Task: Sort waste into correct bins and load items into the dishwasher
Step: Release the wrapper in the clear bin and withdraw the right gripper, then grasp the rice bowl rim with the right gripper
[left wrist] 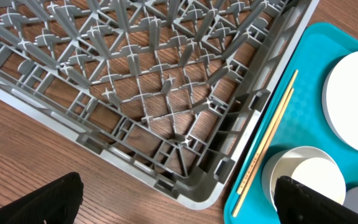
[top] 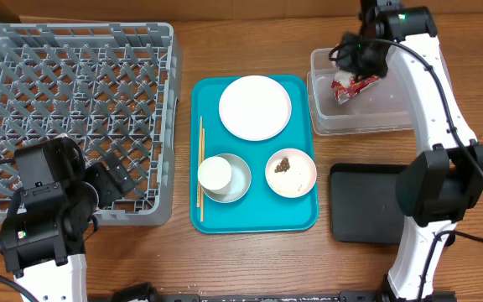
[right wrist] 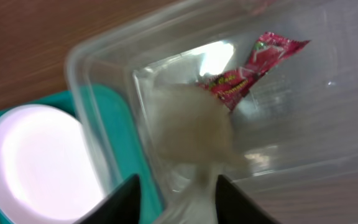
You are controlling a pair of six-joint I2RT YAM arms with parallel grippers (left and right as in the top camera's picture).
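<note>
now, red wrapper point(right wrist: 253, 68) in clear tub point(right wrist: 82, 53), just beyond the spread right gripper point(right wrist: 176, 190)

A wooden bench point(top: 250, 33) fills the overhead view from side to side, its warm brown top marked by darker grain running left to right. Up close in the left wrist view the same surface looks streaked and matte. The right wrist view shows it blurred and reddish. Light falls evenly, shadows soft
</note>
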